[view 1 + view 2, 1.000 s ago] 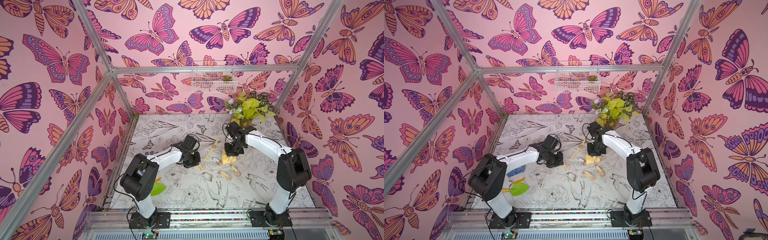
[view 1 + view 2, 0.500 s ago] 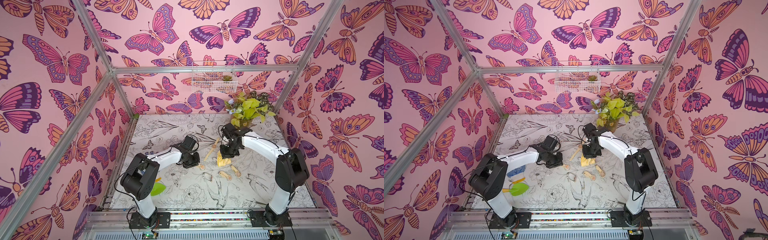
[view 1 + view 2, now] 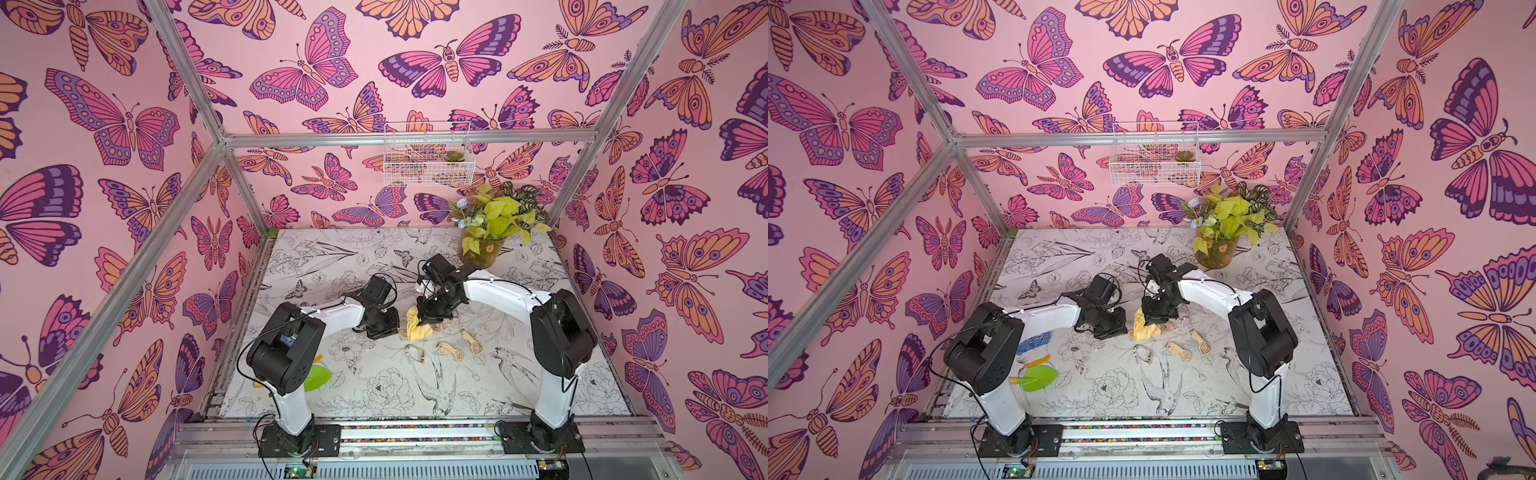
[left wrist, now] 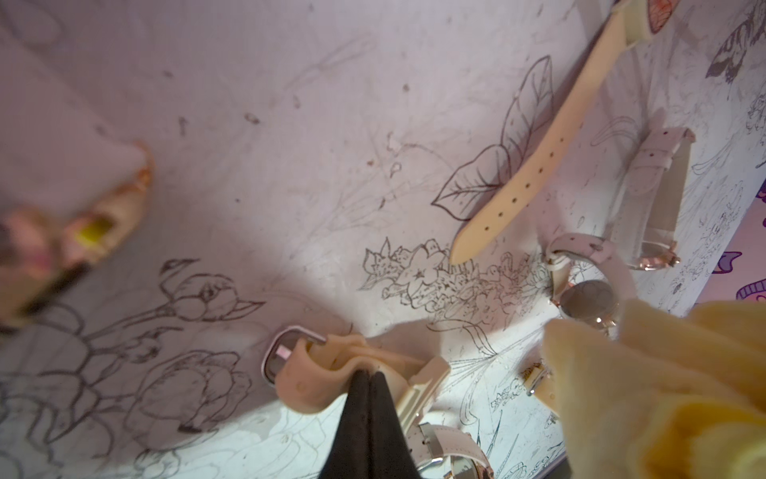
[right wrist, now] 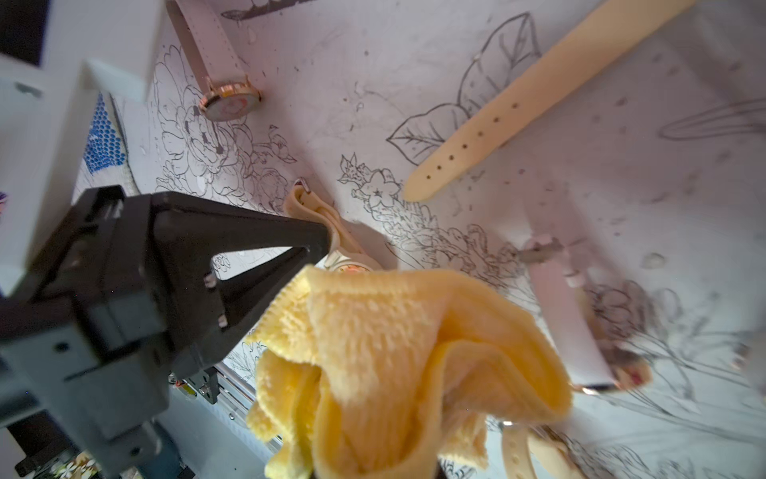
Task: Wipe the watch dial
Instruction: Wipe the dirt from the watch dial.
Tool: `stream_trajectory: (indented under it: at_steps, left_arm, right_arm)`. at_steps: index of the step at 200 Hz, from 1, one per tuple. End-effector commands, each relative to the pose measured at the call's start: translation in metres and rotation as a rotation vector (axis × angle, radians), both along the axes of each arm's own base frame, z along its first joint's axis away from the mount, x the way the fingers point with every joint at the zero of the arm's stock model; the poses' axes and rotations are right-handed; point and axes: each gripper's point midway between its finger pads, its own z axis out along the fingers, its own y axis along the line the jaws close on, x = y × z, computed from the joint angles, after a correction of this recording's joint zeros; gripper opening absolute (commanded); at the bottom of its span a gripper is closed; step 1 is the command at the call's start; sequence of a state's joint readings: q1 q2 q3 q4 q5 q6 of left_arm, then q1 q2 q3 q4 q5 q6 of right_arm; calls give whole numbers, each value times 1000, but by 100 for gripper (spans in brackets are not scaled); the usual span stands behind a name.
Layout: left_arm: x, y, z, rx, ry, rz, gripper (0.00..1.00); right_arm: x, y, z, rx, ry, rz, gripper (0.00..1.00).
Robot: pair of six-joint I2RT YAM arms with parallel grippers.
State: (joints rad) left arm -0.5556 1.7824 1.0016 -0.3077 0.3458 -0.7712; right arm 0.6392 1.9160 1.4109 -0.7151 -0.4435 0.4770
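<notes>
One watch point(image 4: 306, 385) with a peach strap sits close to the middle of the tabletop point(image 3: 374, 395). It is pinched at the strap by the left end effector point(image 4: 368, 375), whose dark fingers are pressed together on it. Its rounded-square buckle point(image 4: 278, 357) points away from the fingers, and whether it rests on the surface or hangs just above it cannot be told. At about 3 o'clock of that watch, in both top views, hangs a bunched yellow cloth point(image 3: 417, 326), clamped in the closed right end effector point(image 3: 430, 316), whose wrist stands at 1 o'clock of the cloth. In the left wrist view the cloth's edge is beside the held watch but apart from its case, and it overlaps a round grey dial point(image 4: 588, 300) on a second, pale-strapped watch. Several loose watches point(image 3: 451, 351) lie at 5 o'clock from the cloth, and a long cream strap point(image 4: 534, 153) lies flat nearby. A potted plant point(image 3: 492, 232) stands at 1 o'clock by the back wall, below a white wire basket point(image 3: 428, 156). A green leaf-shaped item point(image 3: 318, 376) lies at 8 o'clock, by the left arm.
</notes>
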Motion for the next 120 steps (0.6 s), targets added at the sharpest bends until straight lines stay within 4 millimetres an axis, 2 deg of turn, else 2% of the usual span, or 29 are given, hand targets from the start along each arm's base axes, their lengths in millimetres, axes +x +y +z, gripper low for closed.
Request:
stream_trajectory:
  at_steps: [1,33,67,120]
  left_arm:
    - [-6,5,-19,26,34,13,0]
    - [-5,4,-19,21,33,21,0]
    - [-5,5,-18,22,29,25,0]
    - [-6,6,-21,28,38,29,0]
  right_arm:
    - [-7,22,-3,70,27,24,0]
    - [-11,38,-15,107,32,39,0]
    - [-15,43,-40,82,53,48,0]
    - [-19,15,-84,-100,56,22,0]
